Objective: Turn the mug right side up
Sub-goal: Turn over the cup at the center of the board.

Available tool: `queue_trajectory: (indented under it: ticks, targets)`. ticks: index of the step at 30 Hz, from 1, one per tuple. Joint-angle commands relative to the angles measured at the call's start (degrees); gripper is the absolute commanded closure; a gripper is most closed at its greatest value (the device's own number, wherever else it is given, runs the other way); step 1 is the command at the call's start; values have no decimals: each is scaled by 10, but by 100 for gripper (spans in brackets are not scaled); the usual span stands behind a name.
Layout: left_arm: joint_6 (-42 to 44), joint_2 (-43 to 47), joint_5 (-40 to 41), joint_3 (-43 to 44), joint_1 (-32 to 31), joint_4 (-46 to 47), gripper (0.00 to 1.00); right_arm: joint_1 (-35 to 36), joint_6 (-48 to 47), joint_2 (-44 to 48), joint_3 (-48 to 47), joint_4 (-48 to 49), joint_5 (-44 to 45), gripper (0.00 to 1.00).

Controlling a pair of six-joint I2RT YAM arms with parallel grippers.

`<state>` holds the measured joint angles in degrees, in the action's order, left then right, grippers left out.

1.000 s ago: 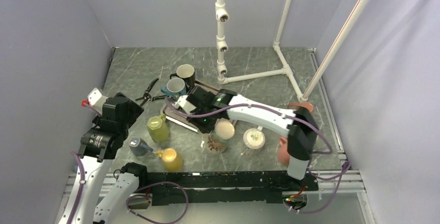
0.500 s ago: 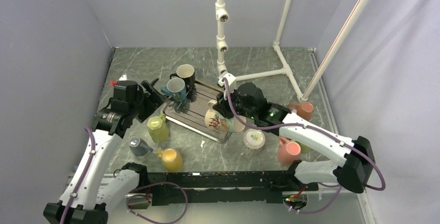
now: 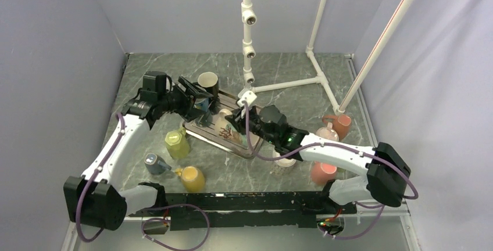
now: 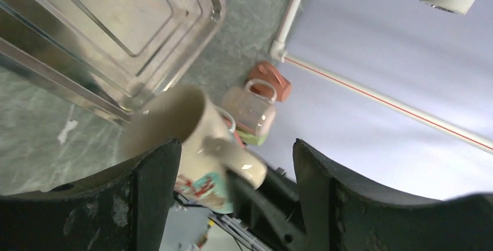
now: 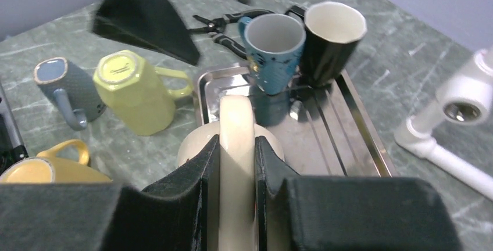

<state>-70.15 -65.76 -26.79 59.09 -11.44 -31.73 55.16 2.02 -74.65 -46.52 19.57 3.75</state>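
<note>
Right gripper (image 5: 236,146) pinches cream mug (image 3: 224,128) by its handle over steel tray (image 3: 202,131); mug axis roughly horizontal. Left gripper (image 3: 195,96) wide open, facing it.

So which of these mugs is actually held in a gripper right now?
The cream ceramic mug with the painted pattern: the right gripper pinches its handle over the steel tray. Every other mug sits free of both grippers.

2 white-shelled robot arms, the left arm (image 3: 118,142) and right arm (image 3: 340,152), with black joint housings, stand on a black base rail (image 3: 250,201); purple cables (image 3: 246,128) loop above the rail. The left gripper's (image 4: 234,146) matte black fingers (image 4: 145,204) show pale scuffs.
</note>
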Motion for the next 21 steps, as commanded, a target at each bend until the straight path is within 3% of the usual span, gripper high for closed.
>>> queue_trajectory:
  ticks: [1,13,21]
  targets:
    - [-38,-31,-97,14,2,56,25,31,-52,-8,-32,146,14,100]
    - [7,-54,-151,19,4,-11,26,49,-145,-50,-37,178,-1,100]
    - [3,-67,-161,17,4,-18,33,73,-223,-73,-45,212,14,100]
